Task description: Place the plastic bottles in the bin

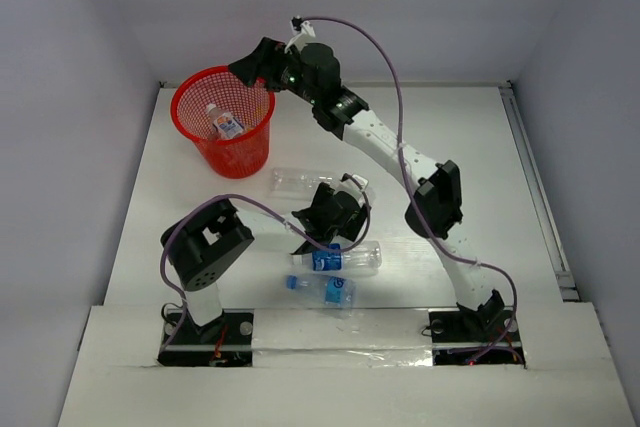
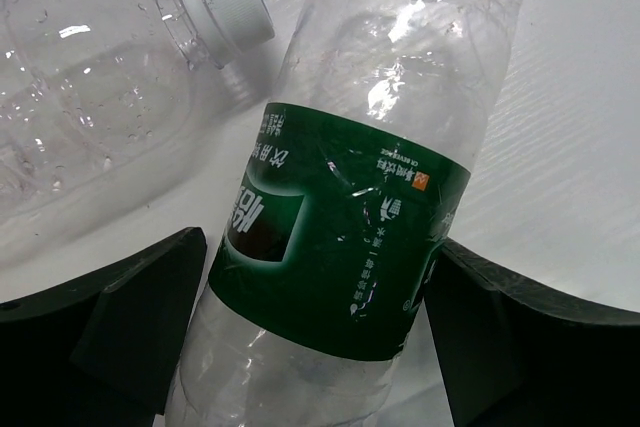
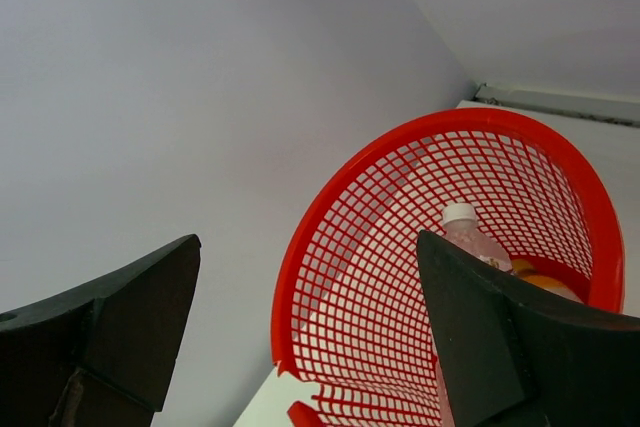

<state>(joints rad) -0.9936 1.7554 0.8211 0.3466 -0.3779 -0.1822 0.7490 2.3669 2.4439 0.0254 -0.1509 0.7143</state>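
Note:
A clear bottle with a green label (image 2: 370, 197) lies on the white table between the fingers of my left gripper (image 2: 318, 247). Its jaws stand wide open astride the bottle, close to both its sides. From above, that gripper (image 1: 322, 215) covers the bottle. A label-less clear bottle (image 1: 300, 181) with a white cap (image 2: 225, 7) lies just beyond it. Two blue-labelled bottles (image 1: 340, 258) (image 1: 325, 289) lie nearer the bases. My right gripper (image 3: 308, 242) hangs open and empty over the far rim of the red mesh bin (image 1: 200, 97). In the bin lie a white-capped bottle (image 3: 470, 232) and an orange one (image 3: 545, 282).
Grey walls close in the table at the back and on both sides, and the bin (image 3: 400, 247) stands in the back left corner. The right arm (image 1: 400, 152) stretches diagonally across the table above the bottles. A metal rail (image 1: 535, 187) runs along the right edge.

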